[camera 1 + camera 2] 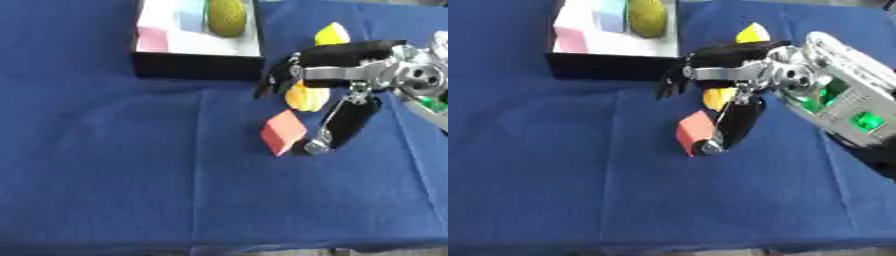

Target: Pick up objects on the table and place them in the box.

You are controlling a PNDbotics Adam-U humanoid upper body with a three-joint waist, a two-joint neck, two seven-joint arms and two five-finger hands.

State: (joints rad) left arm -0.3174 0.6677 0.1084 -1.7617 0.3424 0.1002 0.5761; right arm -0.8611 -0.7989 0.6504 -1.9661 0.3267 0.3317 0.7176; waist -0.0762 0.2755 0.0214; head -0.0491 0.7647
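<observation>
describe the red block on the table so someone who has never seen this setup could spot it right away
Start at the black box at the far edge of the blue table, then move toward the robot's right hand. The red block lies just below that hand, beside its thumb tip. It is the only red, flat-sided piece; its nearest neighbour is yellow.

Two head-mounted stereo views, looking steeply down, both sharing blue table (pixel 105 175), box (pixel 197 65) at top
</observation>
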